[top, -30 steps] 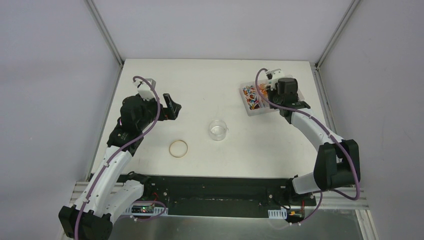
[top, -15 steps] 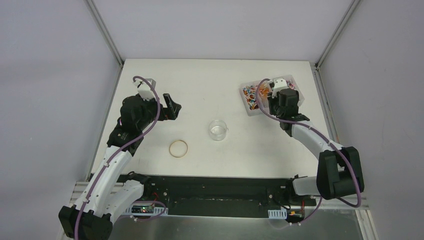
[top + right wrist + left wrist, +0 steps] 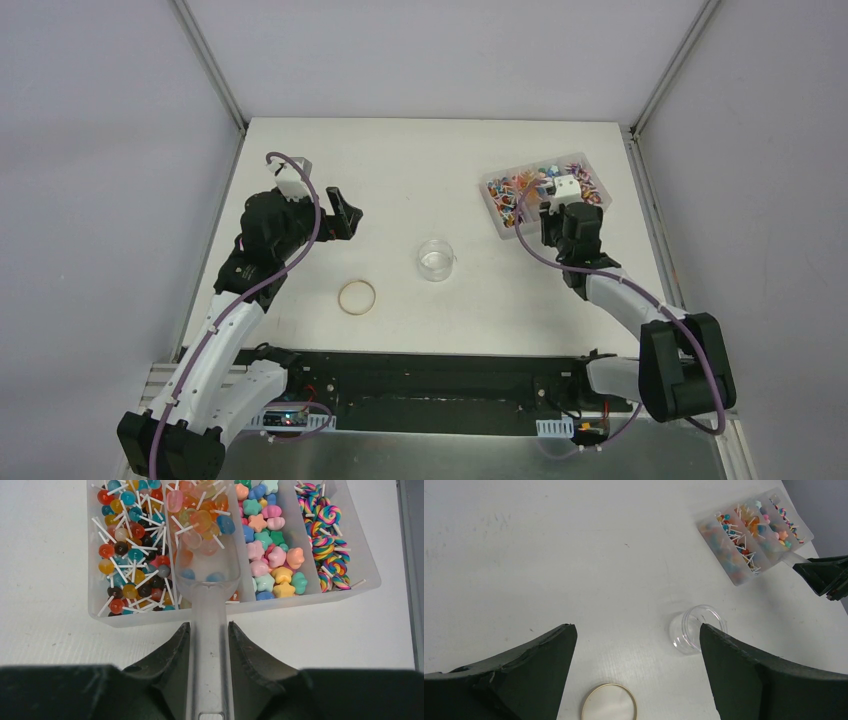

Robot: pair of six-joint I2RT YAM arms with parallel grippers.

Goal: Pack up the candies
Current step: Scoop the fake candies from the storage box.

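Observation:
The candies (image 3: 130, 545) are many small multicoloured sweets in a clear divided tray (image 3: 150, 617) at the back right of the table (image 3: 492, 205). My right gripper (image 3: 209, 627) is shut on the handle of a clear plastic scoop (image 3: 207, 575). The scoop's bowl reaches over the tray's near wall and holds several candies. In the top view the right gripper (image 3: 556, 207) sits just in front of the tray. My left gripper (image 3: 636, 630) is open and empty, above the table at the left (image 3: 345, 212).
A small clear open jar (image 3: 436, 259) stands mid-table; it also shows in the left wrist view (image 3: 696, 628). A tan rubber-band ring (image 3: 357, 297) lies flat to the jar's front left. Grey walls enclose the table on three sides.
My right arm has drawn back toward the near edge with the scoop, uncovering more of the tray. The left arm has not moved.

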